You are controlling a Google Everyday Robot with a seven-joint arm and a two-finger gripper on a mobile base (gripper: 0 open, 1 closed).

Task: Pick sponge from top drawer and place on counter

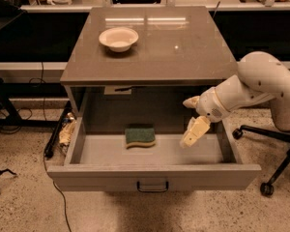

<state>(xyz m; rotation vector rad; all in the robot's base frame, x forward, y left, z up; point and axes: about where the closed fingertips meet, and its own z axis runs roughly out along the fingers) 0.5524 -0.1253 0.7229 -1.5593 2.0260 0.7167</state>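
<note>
Your gripper (185,122) hangs over the right side of the open top drawer (152,173), with the sponge (139,136) lying apart to its left.
Its 2 pale fingers (195,131) stand spread wide and hold nothing. The green-topped sponge rests flat on the drawer floor, near the middle. On the counter (183,52) above sits 1 white bowl (118,38), toward the back left corner.

We see a speckled terrazzo floor (19,211), a long pale shelf (48,7) behind, a chair's castored base (267,187) at right, a black cable (59,200) at left; the gripper (193,117) hangs mid-right.
</note>
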